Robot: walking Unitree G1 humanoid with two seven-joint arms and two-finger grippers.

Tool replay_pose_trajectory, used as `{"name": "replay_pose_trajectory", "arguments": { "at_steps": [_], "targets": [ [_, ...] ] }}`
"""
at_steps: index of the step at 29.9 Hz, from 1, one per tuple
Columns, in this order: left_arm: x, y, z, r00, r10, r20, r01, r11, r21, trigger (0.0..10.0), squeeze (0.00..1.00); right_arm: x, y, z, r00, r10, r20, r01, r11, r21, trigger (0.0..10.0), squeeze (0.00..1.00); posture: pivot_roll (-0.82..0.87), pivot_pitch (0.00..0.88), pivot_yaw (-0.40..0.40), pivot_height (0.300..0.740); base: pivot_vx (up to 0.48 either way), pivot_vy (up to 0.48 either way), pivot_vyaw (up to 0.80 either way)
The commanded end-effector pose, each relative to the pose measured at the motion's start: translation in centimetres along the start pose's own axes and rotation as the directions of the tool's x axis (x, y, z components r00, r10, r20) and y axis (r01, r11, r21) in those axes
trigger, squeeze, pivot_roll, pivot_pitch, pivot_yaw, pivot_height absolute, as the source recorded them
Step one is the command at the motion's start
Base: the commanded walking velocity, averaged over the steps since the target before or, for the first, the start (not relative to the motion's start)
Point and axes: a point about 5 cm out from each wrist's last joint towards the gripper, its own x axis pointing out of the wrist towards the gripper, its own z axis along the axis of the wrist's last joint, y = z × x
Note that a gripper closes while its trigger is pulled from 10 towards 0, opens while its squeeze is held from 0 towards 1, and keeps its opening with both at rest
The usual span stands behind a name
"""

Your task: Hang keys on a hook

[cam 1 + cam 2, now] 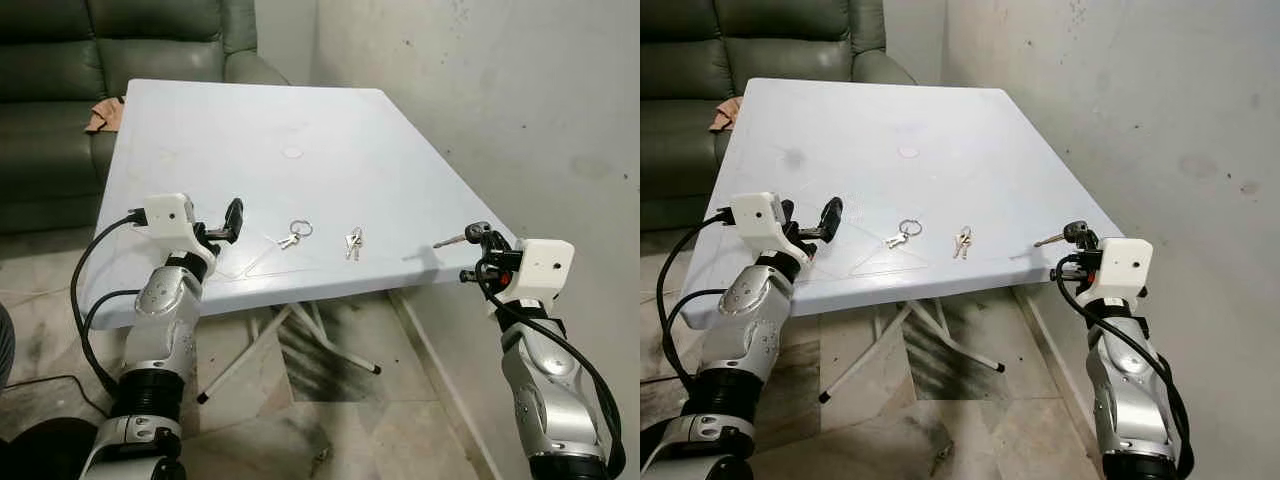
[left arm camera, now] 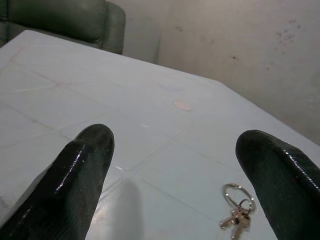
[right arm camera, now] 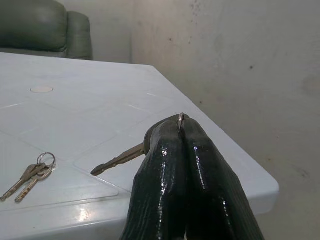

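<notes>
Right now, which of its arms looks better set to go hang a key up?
The right. Its right gripper is already shut on a key by the table corner, while the left gripper hovers open and empty.

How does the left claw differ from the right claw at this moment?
The left claw is open, its two fingers spread wide with nothing between them; the right claw is shut on a key that sticks out sideways. The left claw hangs over the white table, near the keys on a ring; the right claw is at the table's corner beside the wall. Both have black fingers on white wrist housings.
</notes>
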Motion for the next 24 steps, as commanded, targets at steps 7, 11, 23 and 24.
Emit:
{"name": "replay_pose_trajectory", "arguments": {
  "at_steps": [7, 11, 23, 24],
  "targets": [
    [0.02, -0.18, 0.28, 1.0, -0.005, 0.009, 0.005, 1.0, -0.008, 10.0, 0.0, 0.03, 0.03, 0.74, 1.0, 0.009, 0.023, -0.009, 1.0, -0.005, 10.0, 0.0, 0.03, 0.0, -0.092, 0.74, 0.0, 0.206, -0.77],
    [-0.08, -0.3, 0.05, 1.0, -0.008, -0.004, 0.008, 1.0, -0.002, 10.0, 0.0, -0.04, 0.1, 0.63, 1.0, 0.011, 0.018, -0.011, 1.0, -0.003, 10.0, 0.0, 0.03, 0.0, -0.093, 0.74, 0.0, 0.0, -0.76],
    [-0.05, -0.23, 0.05, 1.0, 0.006, -0.015, -0.006, 1.0, -0.002, 10.0, 0.0, -0.09, -0.04, 0.75, 1.0, 0.012, 0.016, -0.012, 1.0, -0.007, 10.0, 0.0, 0.03, 0.0, -0.096, 0.74, 0.0, 0.0, -0.76],
    [-0.05, -0.2, 0.06, 1.0, 0.007, -0.014, -0.007, 1.0, -0.002, 10.0, 0.0, -0.1, -0.05, 0.75, 1.0, 0.011, 0.015, -0.011, 1.0, -0.007, 10.0, 0.0, 0.03, 0.0, -0.096, 0.74, 0.0, 0.0, -0.76]
  ]
}}
